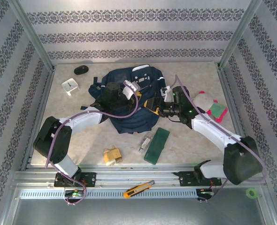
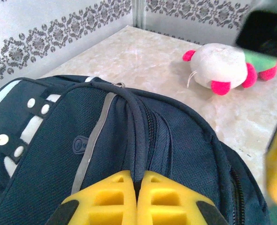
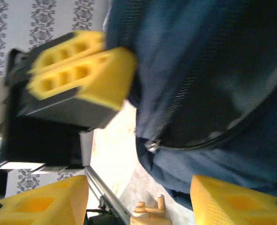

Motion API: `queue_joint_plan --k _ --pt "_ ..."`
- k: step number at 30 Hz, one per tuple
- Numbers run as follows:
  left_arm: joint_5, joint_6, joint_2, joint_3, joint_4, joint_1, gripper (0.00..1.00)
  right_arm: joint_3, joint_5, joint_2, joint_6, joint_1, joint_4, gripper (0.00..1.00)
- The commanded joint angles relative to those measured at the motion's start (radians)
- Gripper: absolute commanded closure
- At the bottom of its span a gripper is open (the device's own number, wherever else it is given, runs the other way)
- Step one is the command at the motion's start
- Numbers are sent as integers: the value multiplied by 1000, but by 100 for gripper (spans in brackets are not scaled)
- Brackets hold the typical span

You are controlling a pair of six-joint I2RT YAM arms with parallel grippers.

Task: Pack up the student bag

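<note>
Left claw [image 2: 137,183] of mine is pinched shut on the student bag's [image 2: 176,140] fabric edge. My right claw [image 3: 138,192] gapes beside the bag, gripping nothing.

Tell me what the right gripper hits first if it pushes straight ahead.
Most likely the large dark navy fabric backpack, which lies close ahead of the open right gripper; exact depth is unclear.

student bag [image 2: 176,154]: navy woven cloth, matt, coarse weave | bag stripe [image 2: 93,140]: grey tape, smoother than the cloth | zip pull [image 3: 151,145]: shiny metal | left fingers [image 2: 105,199]: yellow plastic, matt | surface [image 2: 143,61]: marble-look, smooth, slight gloss | plush toy [image 2: 218,63]: white and pink fuzzy cloth | frame rail [image 1: 138,174]: bare brushed metal
</note>
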Motion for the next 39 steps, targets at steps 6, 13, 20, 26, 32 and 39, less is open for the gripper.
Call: queue_joint_plan --k 6,13,20,26,32,39 --pt "269 38 -70 -13 153 24 100 111 -71 125 150 -18 147 47" --pt "222 155 -103 -3 4 26 100 101 -105 106 161 -59 164 47" --pt "260 156 -113 -26 23 30 100 59 -98 63 181 -88 163 45" --pt "291 116 -104 -29 67 29 100 101 -97 128 222 -67 195 49" --pt "185 37 -142 -21 11 28 88 88 -42 141 283 -39 294 90" --pt "-76 -260 -372 -110 -327 25 62 28 158 100 377 33 432 100"
